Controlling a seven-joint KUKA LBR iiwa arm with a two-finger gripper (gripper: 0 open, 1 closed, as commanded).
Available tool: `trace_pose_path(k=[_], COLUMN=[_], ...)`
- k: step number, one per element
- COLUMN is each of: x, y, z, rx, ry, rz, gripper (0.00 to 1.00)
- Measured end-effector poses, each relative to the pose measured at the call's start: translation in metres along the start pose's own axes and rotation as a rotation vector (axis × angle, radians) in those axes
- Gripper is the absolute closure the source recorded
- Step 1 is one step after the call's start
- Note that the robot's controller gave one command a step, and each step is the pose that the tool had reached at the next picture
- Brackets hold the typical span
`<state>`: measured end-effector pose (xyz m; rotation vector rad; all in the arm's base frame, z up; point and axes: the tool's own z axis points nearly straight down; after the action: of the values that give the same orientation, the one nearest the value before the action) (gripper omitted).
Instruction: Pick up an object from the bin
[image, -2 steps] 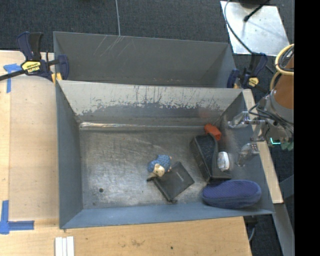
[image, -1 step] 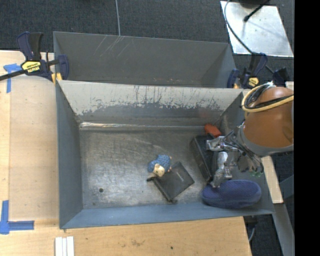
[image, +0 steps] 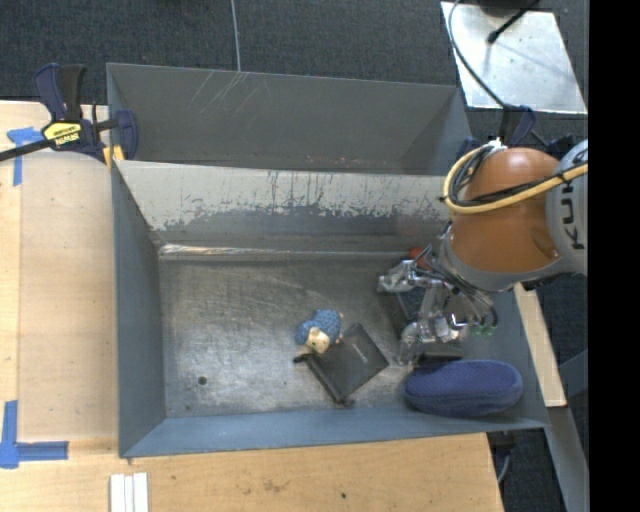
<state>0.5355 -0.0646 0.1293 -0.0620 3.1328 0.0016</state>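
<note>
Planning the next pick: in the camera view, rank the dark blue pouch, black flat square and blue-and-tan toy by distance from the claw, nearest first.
1. dark blue pouch, right below the claw in the view.
2. black flat square, just to the claw's left in the view.
3. blue-and-tan toy, farther left again.

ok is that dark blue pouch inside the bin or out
Inside: the dark blue pouch lies in the lower right corner of the bin, within its walls.

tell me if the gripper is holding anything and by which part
Cannot tell. The gripper sits between the black pad and the dark blue pouch; no clear hold shows.
</note>
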Motion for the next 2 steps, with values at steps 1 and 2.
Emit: trace_pose_path(k=[1, 2], x=[-0.008, -0.024], y=[0.072, 0.113], z=[0.048, 0.056], rx=[-0.002, 0.004], ry=[0.008, 0.001], rz=[-0.229, -0.210], gripper=[0.00, 0.00])
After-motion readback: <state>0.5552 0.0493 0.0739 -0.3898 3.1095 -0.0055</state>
